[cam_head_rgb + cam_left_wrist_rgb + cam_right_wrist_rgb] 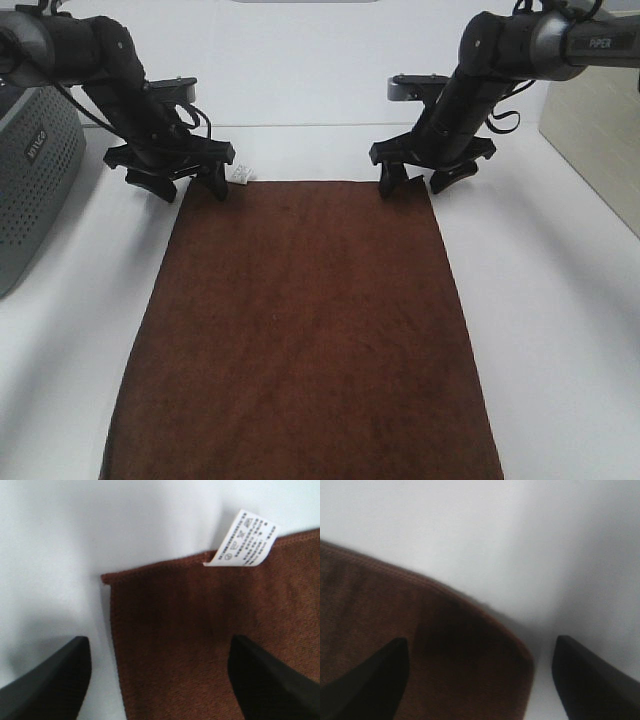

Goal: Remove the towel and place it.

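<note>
Towel (pixel 300 330) near edge cut off; tag (pixel 243 540) print unreadable; right wrist view blurred.

We see the right gripper (pixel 480 642) with its jaws spread wide over a rounded corner of the towel (pixel 395 610) — one dark finger (pixel 367 685) above the brown cloth, the other above the bare white table (pixel 485 525) just beside it — all rather blurred.

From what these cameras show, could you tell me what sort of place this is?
Probably a robotics lab bench: a plain white tabletop, the left gripper and right gripper open at the far corners of a brown towel, and a grey perforated case.
</note>
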